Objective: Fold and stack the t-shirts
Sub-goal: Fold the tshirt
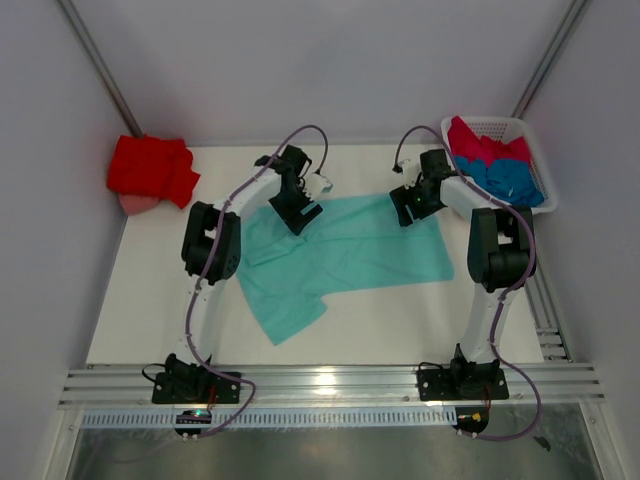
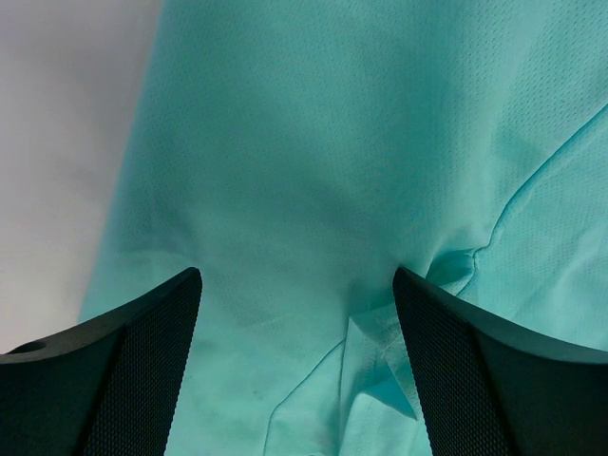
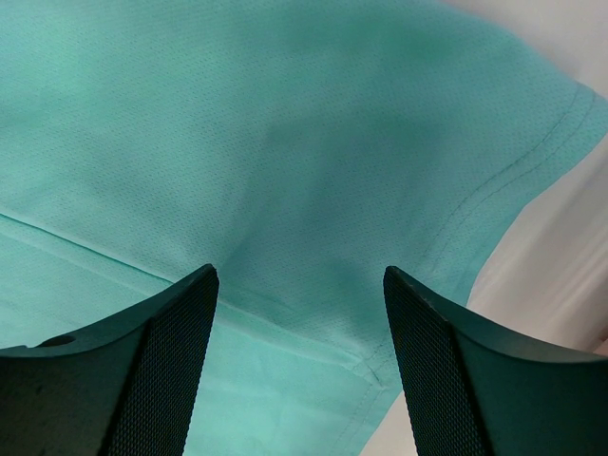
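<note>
the overhead view alone gives the whole layout: a mint-teal t-shirt (image 1: 345,250) lies spread across the middle of the white table (image 1: 400,320), body running left to right, one sleeve pointing at the near edge. a red t-shirt (image 1: 150,170) sits crumpled at the far left corner, a bit of paler pink showing under its near side; what that is cannot be told. at the far right corner a white slatted basket (image 1: 500,122) holds a crimson-pink t-shirt (image 1: 480,145) and a blue t-shirt (image 1: 510,180), both bunched.

from above, the left gripper (image 1: 300,215) is down over the shirt's far left part and the right gripper (image 1: 410,210) over its far right part, but the gap between the fingers is hard to read there. the wrist views settle it. the left wrist view shows the claw spread wide just above the cloth, clamped on nothing, with a puckered seam and a small fold next to its right finger (image 2: 475,380) and bare table at the left margin. the right wrist view shows that claw wide too, holding nothing, over flat fabric with the stitched hem curving round a corner and bare table beyond it at the right.

the table is matte white. pale grey walls (image 1: 330,60) close it in on three sides, with a metal pole (image 1: 100,65) slanting up from each far corner. a ribbed aluminium rail (image 1: 330,385) runs along the near edge, carrying both arm bases.
</note>
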